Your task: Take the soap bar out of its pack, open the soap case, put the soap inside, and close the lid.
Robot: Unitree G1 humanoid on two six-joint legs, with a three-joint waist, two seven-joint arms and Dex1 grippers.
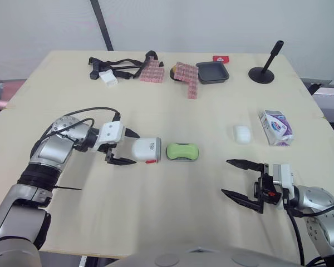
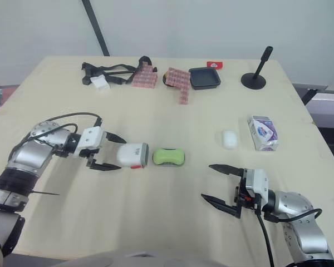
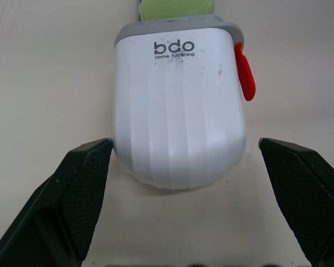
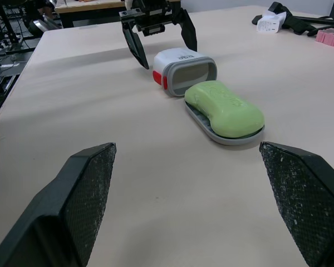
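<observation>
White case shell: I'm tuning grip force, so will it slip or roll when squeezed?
Probably slippery: the white case shell looks smooth, with rounded sides. Likely light, since its open end looks hollow. Lying flat, it should resist rolling.

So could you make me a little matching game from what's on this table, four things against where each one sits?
Things:
1. green soap
2. white case cover
3. soap pack
4. black dish

Places:
A. far side of the table, beside pink blocks
B. lying on a grey tray
C. between the open jaws of the left gripper
D. near the table's right edge

Pairs: 1-B, 2-C, 3-D, 4-A.
</observation>
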